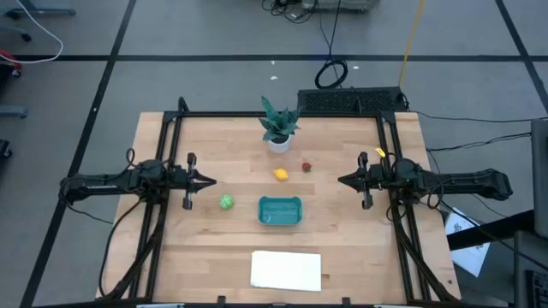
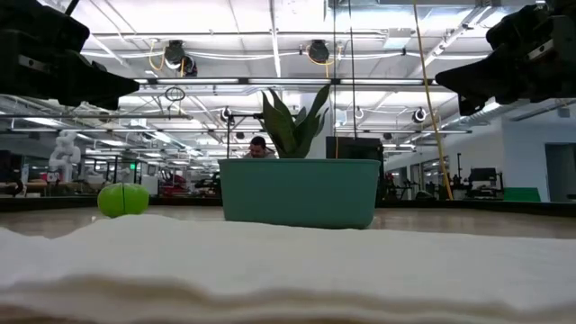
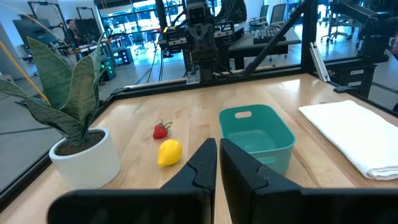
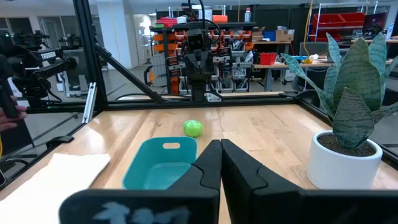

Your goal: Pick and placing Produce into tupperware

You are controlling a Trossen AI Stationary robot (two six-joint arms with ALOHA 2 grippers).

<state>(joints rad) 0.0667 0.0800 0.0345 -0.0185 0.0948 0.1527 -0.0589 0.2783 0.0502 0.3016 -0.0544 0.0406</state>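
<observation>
Resting empty, the teal tupperware sits mid-counter; green piece just left of it, lemon and red piece behind. Left end effector and right end effector are closed, holding nothing, well apart at the sides.

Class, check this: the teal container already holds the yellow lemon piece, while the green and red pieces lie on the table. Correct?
Not quite. The high view shows the teal container empty; the yellow lemon piece lies on the table behind it, like the green and red pieces.
</observation>
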